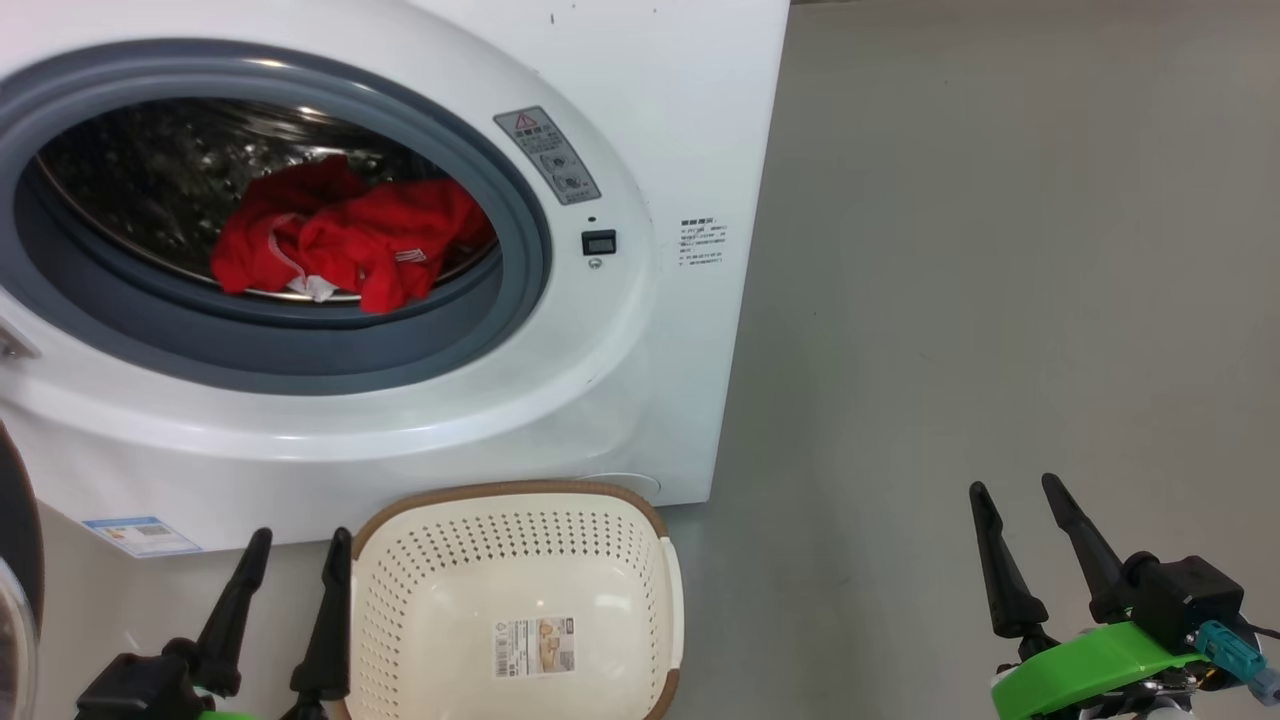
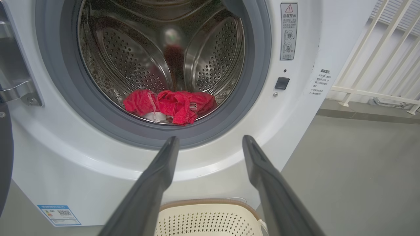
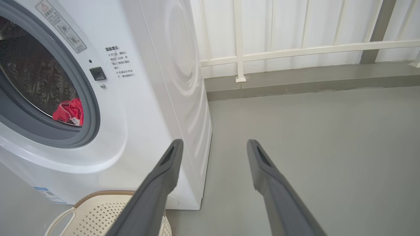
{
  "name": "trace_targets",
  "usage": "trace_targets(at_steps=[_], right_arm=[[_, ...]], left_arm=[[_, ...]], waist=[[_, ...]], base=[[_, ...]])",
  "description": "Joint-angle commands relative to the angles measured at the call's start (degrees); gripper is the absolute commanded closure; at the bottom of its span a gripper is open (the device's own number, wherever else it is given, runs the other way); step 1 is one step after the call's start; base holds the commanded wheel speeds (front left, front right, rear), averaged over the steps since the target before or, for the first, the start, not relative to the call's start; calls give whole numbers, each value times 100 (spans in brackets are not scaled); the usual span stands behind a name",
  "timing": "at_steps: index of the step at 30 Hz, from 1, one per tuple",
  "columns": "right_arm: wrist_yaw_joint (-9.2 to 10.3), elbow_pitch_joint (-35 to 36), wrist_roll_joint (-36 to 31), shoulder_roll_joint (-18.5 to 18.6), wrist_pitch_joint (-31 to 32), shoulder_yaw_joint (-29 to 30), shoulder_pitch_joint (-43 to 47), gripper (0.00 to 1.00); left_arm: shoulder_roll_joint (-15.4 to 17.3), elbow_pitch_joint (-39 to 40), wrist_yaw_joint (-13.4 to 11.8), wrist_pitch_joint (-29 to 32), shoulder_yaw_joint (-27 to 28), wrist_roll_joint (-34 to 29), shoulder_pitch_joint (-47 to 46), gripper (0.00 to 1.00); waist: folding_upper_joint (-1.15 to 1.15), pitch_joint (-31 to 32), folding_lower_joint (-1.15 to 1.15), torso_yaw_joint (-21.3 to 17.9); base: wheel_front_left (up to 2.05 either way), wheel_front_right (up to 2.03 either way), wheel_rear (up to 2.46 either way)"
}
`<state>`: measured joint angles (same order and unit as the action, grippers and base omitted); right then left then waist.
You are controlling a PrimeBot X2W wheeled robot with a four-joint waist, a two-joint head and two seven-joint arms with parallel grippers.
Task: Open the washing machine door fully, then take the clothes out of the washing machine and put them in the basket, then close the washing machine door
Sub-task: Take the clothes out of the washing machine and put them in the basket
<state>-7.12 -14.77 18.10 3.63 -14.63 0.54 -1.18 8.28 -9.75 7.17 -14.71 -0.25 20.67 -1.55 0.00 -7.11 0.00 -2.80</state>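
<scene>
Entry, door-open stage. The washing machine [image 1: 690, 120] is being viewed with its mouth uncovered. The washing machine door [image 1: 18, 540] is being seen as a dark rim edge at the far left, swung clear of the opening.

The clothes [image 1: 350, 245] are being noted as a crumpled red heap lying at the front bottom of the steel drum [image 2: 131, 55], just behind the grey rubber ring [image 1: 300, 350].

The basket [image 1: 520, 492] is being recorded on the floor [image 1: 1000, 250], close against the machine's base.

The left claw [image 1: 302, 537] is being held spread and empty just beside the basket's left wall, with its fingers directed at the machine. The right claw [image 1: 1013, 487] is likewise being held spread and empty, well apart to the right over bare floor.
</scene>
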Motion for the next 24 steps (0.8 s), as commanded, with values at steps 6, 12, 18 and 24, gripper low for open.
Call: trace_targets(at_steps=[6,12,18,24], right_arm=[[-36,160,-9,29,-37,-149,-196,0],[-36,194,-10,1,-37,-170,-269,0],[-36,233,-7,-39,-37,-204,-411,0],[-36,259,8,-64,-37,-271,-575,0]], left_arm=[[107,67,32,-29,163,-43,-266,0],[138,-252,32,-29,180,-108,-519,0],[303,-556,32,-29,61,-159,-1145,0],[427,-1076,32,-29,13,-217,-1988,0]], waist=[[0,-152,0,-21],[0,-385,0,-104],[0,-762,0,-217],[0,-1157,0,-301]], base=[[0,0,0],[0,0,0],[0,0,0],[0,0,0]])
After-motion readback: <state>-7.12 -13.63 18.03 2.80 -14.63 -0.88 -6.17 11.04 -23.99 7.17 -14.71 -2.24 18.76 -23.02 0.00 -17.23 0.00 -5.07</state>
